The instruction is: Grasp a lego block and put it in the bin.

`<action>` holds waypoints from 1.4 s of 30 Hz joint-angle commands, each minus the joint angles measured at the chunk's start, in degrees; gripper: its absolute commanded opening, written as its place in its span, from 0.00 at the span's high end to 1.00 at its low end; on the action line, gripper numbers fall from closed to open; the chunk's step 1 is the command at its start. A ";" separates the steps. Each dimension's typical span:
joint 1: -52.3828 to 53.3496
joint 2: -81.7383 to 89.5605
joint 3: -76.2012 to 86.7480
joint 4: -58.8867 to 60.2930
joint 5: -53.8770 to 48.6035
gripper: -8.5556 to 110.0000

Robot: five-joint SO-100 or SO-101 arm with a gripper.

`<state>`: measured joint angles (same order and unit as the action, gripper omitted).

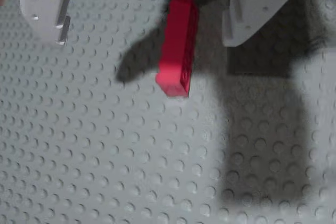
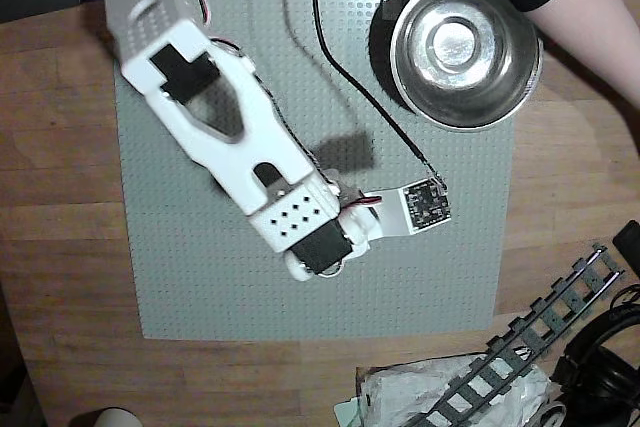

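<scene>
Large grey studded baseplate (image 1: 105, 156) underneath. White two-finger gripper (image 1: 142, 35) spread wide, holding nothing. Between its fingers, touching neither: small bright-red plastic lego brick (image 1: 178, 45). Shiny round steel bowl (image 2: 466, 51) well apart, overhead view.

Wrist view: lego block (image 1: 178, 45) sits on the baseplate (image 1: 105, 156), between the two fingers of the gripper (image 1: 144, 30), nearer the right one, touching neither as far as the blur shows.

Overhead view: arm (image 2: 220, 117) lies diagonally over the baseplate (image 2: 200, 297) from top left toward centre, covering the block. Bin (image 2: 466, 52) sits at the plate's top-right corner, well apart from the arm's tip. Track piece (image 2: 540, 347) lies off the plate, bottom right.
</scene>
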<state>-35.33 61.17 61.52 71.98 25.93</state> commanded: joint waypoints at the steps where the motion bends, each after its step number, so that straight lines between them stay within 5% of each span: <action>1: 1.67 -3.08 -7.12 3.43 1.58 0.69; 20: 4.22 -8.88 -10.81 8.17 4.48 0.70; 26: 4.39 -21.88 -29.36 17.67 4.48 0.70; 42: 4.66 -25.84 -34.19 19.86 4.48 0.80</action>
<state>-31.29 34.63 29.97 91.32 29.88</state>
